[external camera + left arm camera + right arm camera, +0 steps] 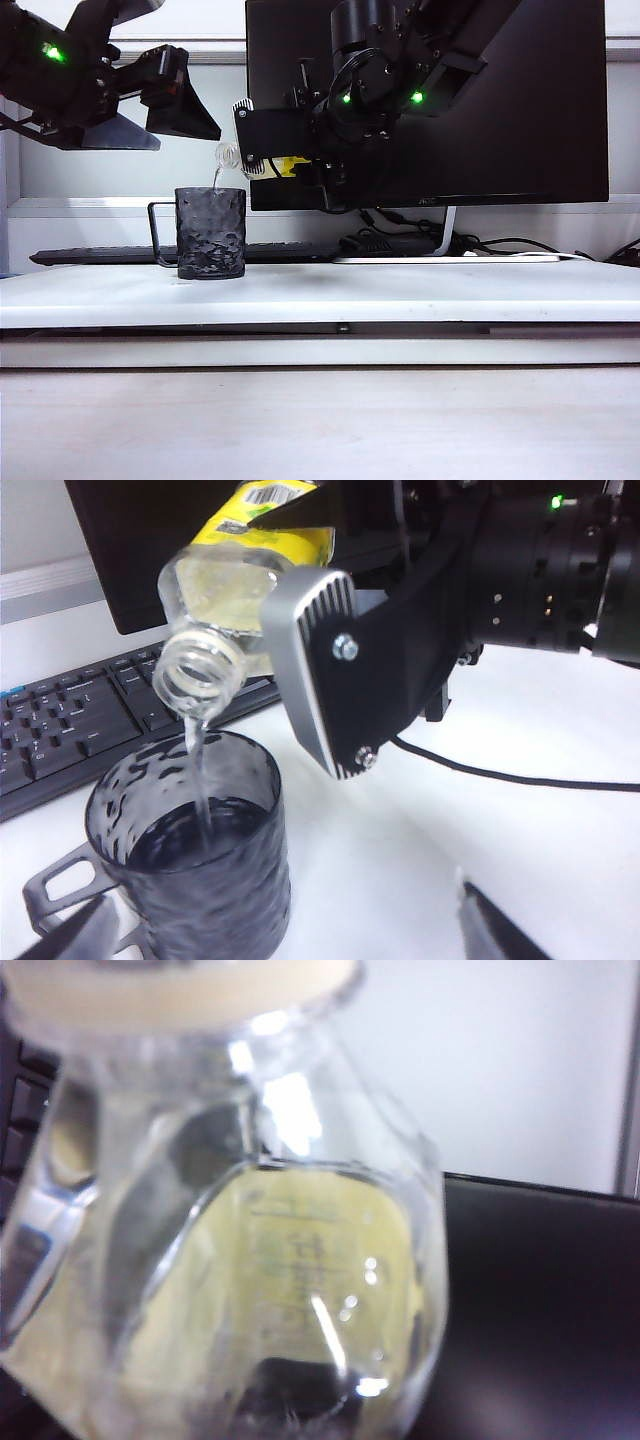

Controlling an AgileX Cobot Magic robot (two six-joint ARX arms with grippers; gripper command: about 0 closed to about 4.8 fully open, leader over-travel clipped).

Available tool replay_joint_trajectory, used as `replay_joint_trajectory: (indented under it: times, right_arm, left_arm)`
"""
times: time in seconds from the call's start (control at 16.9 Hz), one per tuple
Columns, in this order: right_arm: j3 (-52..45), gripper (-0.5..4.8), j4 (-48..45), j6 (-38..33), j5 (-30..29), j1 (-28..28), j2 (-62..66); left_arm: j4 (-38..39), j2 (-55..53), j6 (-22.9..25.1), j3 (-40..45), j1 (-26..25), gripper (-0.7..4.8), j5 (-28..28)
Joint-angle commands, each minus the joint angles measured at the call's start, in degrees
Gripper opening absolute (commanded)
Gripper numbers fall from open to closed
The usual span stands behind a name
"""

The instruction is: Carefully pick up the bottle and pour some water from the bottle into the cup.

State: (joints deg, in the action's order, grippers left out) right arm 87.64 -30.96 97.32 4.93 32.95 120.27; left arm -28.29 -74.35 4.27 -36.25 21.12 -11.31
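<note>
The clear bottle (232, 156) with its yellow label (270, 505) lies tilted, open neck down, just above the cup. My right gripper (275, 160) is shut on its body; one ribbed grey finger (305, 660) presses against its side. A thin stream of water (202, 770) runs from the neck into the dark dimpled cup (210, 232), which stands upright on the white table with water (215, 835) inside. In the right wrist view the bottle (250, 1260) fills the picture and hides the jaws. My left gripper (160, 125) hangs open, up and to the left of the cup, empty; its fingertips (70, 935) stay higher than the cup (200, 880) without touching.
A large black monitor (480, 100) stands right behind the bottle and right arm. A black keyboard (110, 255) lies behind the cup, and cables (400, 240) trail at the monitor's foot. The white table's front edge (400, 310) runs across the exterior view.
</note>
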Motion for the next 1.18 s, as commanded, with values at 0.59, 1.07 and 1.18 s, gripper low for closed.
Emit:
replay_joint_trajectory:
  times: [0.59,1.07,1.18]
  right_arm:
    - [0.4,2.07,-1.9,1.9,0.7,0.5,-0.5]
    - [0.4,2.06,-2.3,-18.4,6.7,0.6,-0.5]
    - [0.4,2.06,-2.3,-26.4,9.7,0.7,-0.5]
  left_arm:
    - [-0.6,0.2,0.2,-0.1,-0.3,4.79,0.2]
    - [-0.5,0.2,0.2,-0.1,-0.3,4.79,0.2]
    - [-0.5,0.2,0.2,-0.1,-0.5,4.79,1.2]
